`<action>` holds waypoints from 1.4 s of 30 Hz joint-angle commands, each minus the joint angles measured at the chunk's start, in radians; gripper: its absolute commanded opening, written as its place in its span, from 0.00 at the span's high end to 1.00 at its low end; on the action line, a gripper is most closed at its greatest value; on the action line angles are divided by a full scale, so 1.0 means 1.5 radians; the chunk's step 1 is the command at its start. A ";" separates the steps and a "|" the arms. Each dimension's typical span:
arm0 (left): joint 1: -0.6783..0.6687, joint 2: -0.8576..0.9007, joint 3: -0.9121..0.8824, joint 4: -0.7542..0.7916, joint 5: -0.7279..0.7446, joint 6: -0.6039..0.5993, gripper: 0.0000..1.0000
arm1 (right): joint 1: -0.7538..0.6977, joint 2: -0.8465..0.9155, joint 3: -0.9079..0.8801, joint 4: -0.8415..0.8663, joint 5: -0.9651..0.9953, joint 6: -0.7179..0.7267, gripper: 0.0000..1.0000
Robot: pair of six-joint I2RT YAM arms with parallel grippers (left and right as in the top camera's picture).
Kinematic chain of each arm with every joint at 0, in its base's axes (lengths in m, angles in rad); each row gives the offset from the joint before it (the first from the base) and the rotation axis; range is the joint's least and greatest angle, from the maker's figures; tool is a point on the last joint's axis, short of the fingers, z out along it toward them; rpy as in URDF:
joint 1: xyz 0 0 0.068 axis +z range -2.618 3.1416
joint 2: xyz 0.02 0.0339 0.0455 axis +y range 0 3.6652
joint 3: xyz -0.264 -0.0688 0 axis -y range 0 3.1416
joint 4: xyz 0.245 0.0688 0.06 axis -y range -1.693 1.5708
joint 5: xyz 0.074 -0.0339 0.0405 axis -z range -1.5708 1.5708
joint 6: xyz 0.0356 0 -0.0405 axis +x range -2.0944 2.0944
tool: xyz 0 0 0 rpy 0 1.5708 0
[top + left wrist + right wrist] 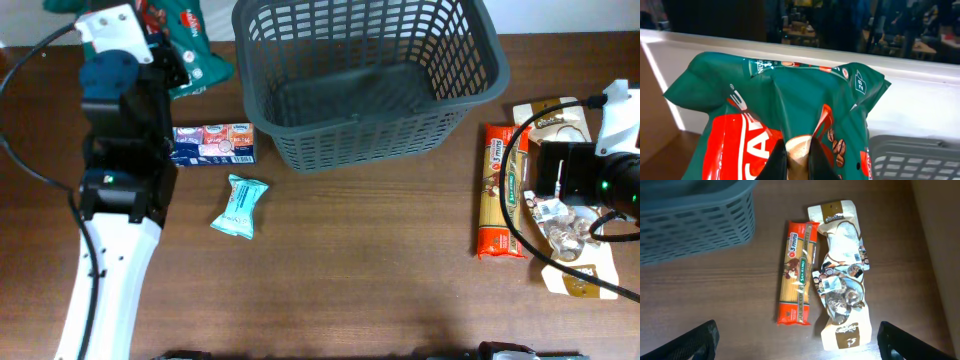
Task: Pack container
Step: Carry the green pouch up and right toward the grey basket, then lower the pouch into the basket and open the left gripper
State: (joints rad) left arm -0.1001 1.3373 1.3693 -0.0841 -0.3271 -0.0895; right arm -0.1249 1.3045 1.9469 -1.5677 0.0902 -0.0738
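Note:
The container (360, 140), a large dark grey lattice basket, stands at the back middle of the table with nothing visible inside. Its rim shows low right in the left wrist view (920, 145) and its wall top left in the right wrist view (690, 225). My left gripper (796, 150) is shut on a green and red coffee bag (780, 105), pinching a fold of it. Overhead, that bag (192, 50) hangs left of the container at my left gripper (168, 50). My right gripper (797, 327) is wide open above the table at the right (548, 170), holding nothing.
An orange spaghetti packet (503, 190) (799, 275) and a beige pouch with a clear window (572, 235) (842, 275) lie under the right gripper. A blue carton pack (213, 144) and a small teal packet (240, 206) lie front left of the container.

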 commanded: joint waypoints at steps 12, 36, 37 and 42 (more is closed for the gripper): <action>-0.110 -0.004 0.018 0.104 -0.007 0.011 0.98 | -0.004 -0.004 0.011 0.000 0.013 0.007 0.01; -0.271 0.143 0.018 0.181 -0.007 0.010 0.98 | -0.004 -0.004 0.011 0.000 0.013 0.007 0.01; -0.277 0.145 0.018 0.182 -0.007 0.010 0.98 | -0.004 -0.004 0.011 0.000 0.013 0.007 0.01; -0.306 0.148 0.018 0.183 -0.007 0.011 0.98 | -0.004 -0.004 0.011 0.000 0.013 0.007 0.01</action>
State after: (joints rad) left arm -0.5373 1.5814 1.3682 0.1539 -0.3332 -0.0860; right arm -0.1249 1.3045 1.9469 -1.5677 0.0906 -0.0746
